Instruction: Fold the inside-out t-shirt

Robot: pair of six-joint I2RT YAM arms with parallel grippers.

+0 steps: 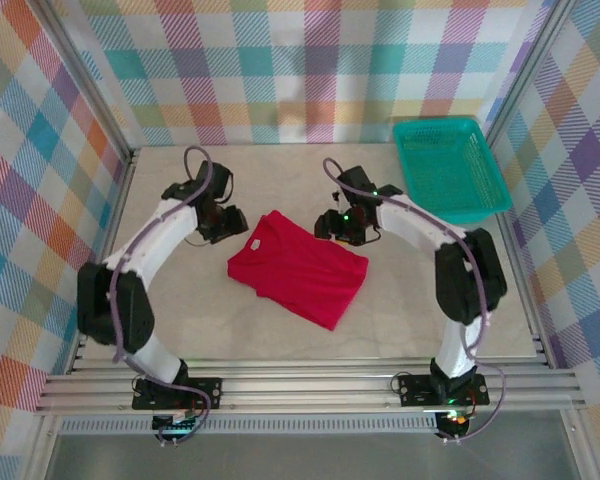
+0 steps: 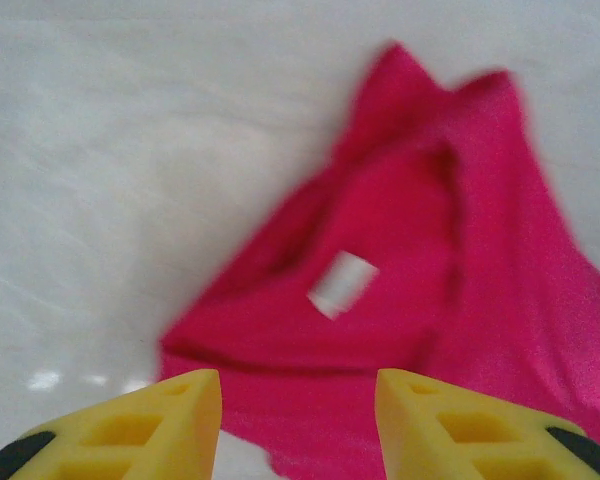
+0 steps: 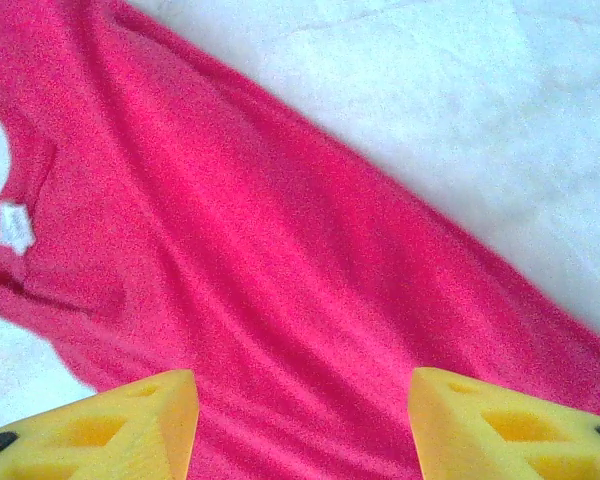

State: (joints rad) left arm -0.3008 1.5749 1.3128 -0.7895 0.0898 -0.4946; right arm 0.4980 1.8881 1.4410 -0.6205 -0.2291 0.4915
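While the red t-shirt [image 1: 298, 268] is lying on the surface [image 1: 430, 305], the left hand [image 1: 235, 222] and right hand [image 1: 330, 228] are hovering nearby, fingers apart.

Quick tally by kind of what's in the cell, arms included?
Red t-shirt: 1
Green basket: 1
Robot arms: 2, left arm and right arm
Total: 4

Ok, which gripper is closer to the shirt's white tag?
The left gripper: the tag lies just ahead of its fingers, while the right gripper hangs over plain red shirt, tag off at the edge.
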